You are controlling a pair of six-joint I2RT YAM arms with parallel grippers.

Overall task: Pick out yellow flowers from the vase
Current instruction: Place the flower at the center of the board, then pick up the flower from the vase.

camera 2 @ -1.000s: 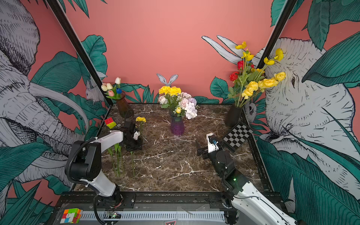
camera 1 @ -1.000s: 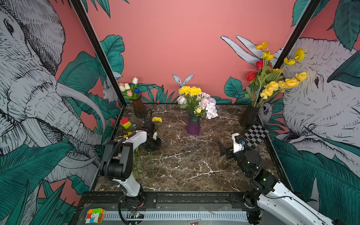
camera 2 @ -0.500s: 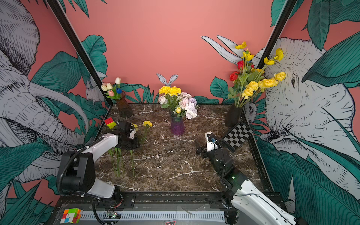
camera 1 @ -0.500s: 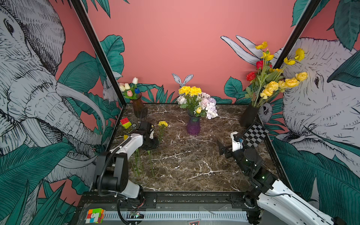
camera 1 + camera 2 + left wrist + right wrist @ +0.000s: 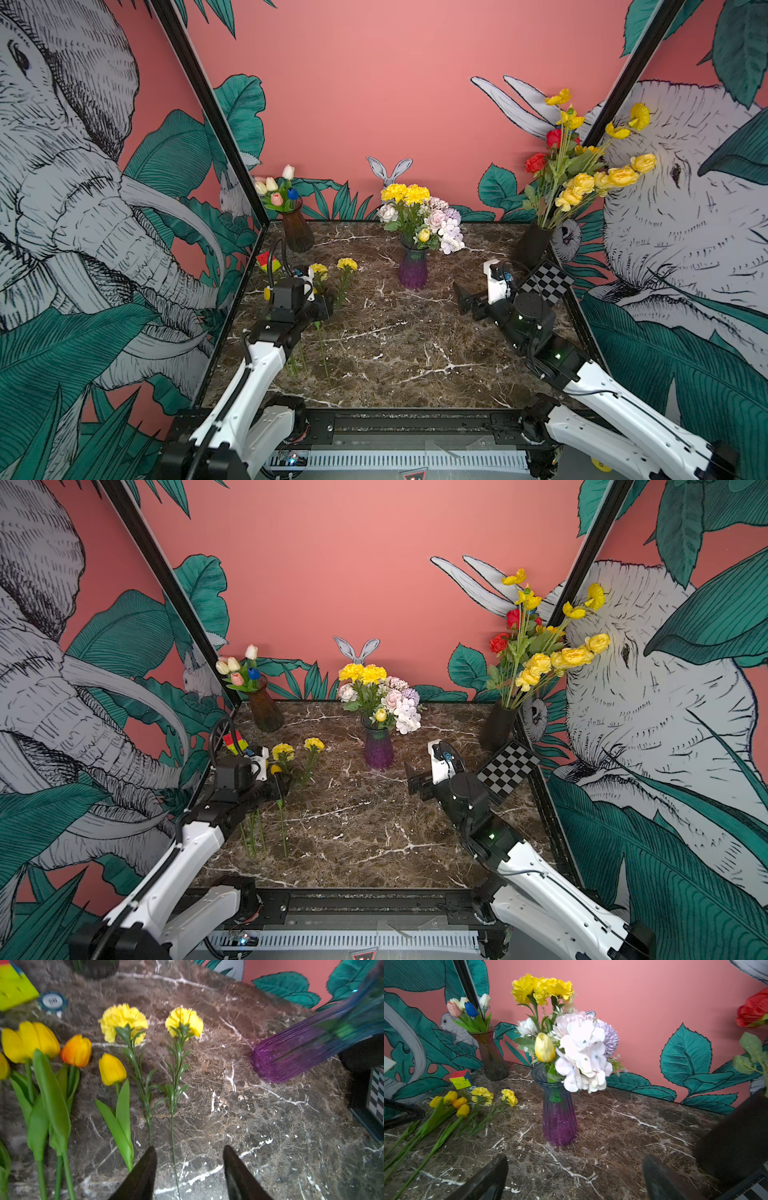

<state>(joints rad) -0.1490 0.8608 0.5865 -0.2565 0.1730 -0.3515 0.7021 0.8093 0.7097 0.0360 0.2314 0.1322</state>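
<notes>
The purple vase point(image 5: 412, 268) stands mid-table holding two yellow carnations point(image 5: 405, 193), a small yellow tulip point(image 5: 544, 1047) and white and lilac blooms. On the marble to its left lie more yellow flowers: two carnations point(image 5: 185, 1020) point(image 5: 122, 1020) and several tulips point(image 5: 112, 1069). My left gripper point(image 5: 189, 1147) hovers open over their stem ends. The thin stem of one carnation runs between its fingers, untouched. My right gripper point(image 5: 575, 1157) is open and empty, high over the table to the right of the vase point(image 5: 559, 1122).
A brown vase point(image 5: 297, 230) of white, pink and blue tulips stands back left. A black vase point(image 5: 532, 247) with yellow and red flowers stands back right. A puzzle cube point(image 5: 266, 262) and a poker chip point(image 5: 52, 1001) lie at the left wall, a checkerboard point(image 5: 546, 284) at the right.
The left gripper has gone from shut to open and let go of a yellow carnation, which now lies on the table. The left arm has risen. The right arm has barely moved.
</notes>
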